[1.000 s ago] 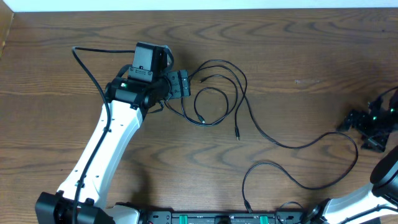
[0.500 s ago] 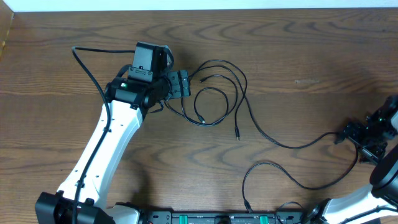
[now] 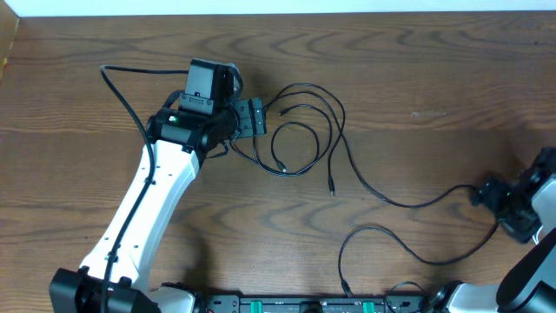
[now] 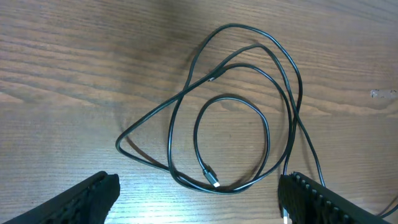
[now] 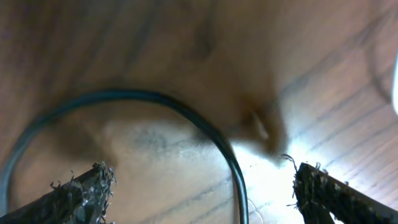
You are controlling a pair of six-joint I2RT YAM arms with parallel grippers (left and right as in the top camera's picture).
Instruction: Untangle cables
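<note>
The right pincer has dropped over the cables' far bend — wide and empty, like the left pincer — poised to grasp.

The table is grained wood, softly shiny. The cables look smooth and black. The right gripper has rough, frayed pads.

Right wrist view: the black cable is blurred at the left, and its arc runs off the left and bottom edges. My right gripper shows only frayed fingertips at the bottom corners. Overhead: the plug ends are too small to identify, and the picture's right edge cuts off my right arm.
</note>
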